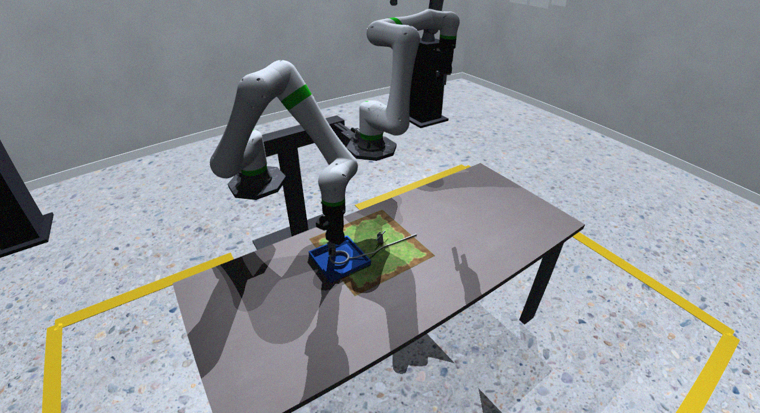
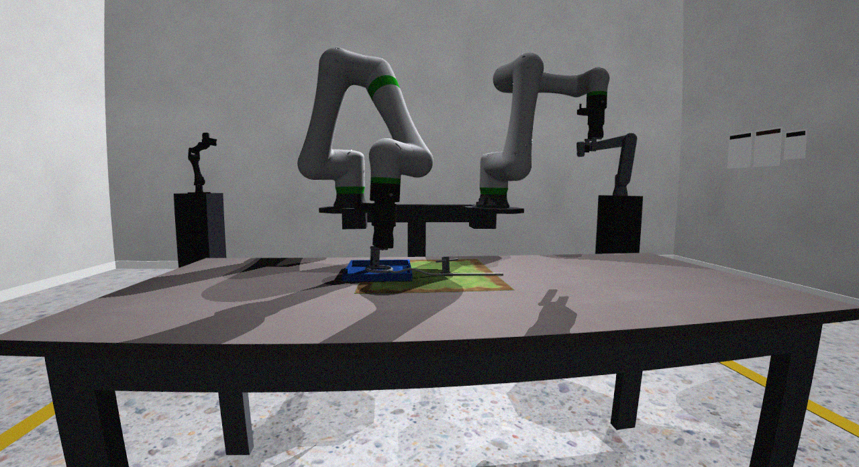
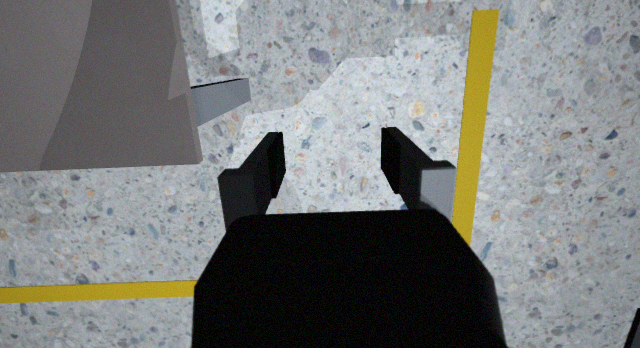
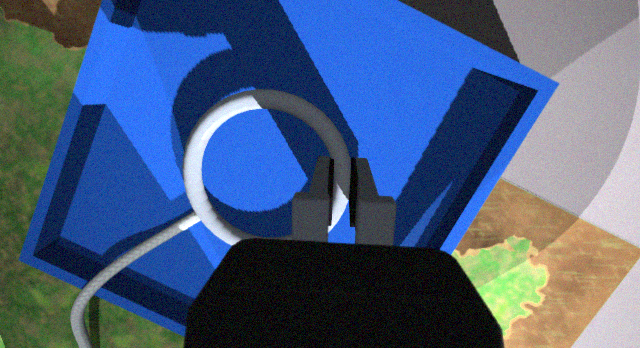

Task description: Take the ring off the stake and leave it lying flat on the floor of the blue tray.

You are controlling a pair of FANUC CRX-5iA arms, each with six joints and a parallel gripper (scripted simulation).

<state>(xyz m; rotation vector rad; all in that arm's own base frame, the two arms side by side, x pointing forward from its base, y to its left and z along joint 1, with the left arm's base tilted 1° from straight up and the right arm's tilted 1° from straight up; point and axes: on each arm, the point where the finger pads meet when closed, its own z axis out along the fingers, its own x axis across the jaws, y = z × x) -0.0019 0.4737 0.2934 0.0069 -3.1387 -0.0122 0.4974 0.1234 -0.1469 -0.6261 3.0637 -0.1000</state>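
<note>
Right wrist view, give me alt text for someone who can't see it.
The right gripper grips a pale ring over a blue tray. A grey cord runs from beside the ring out over the tray's wall, above a green and brown mat.

- Your ring: pale grey-white.
- Your tray: blue.
- Your mat: mottled green, with a brown border.
- Your table: grey-brown top, black legs.
- Your arms: grey, banded green.
</note>
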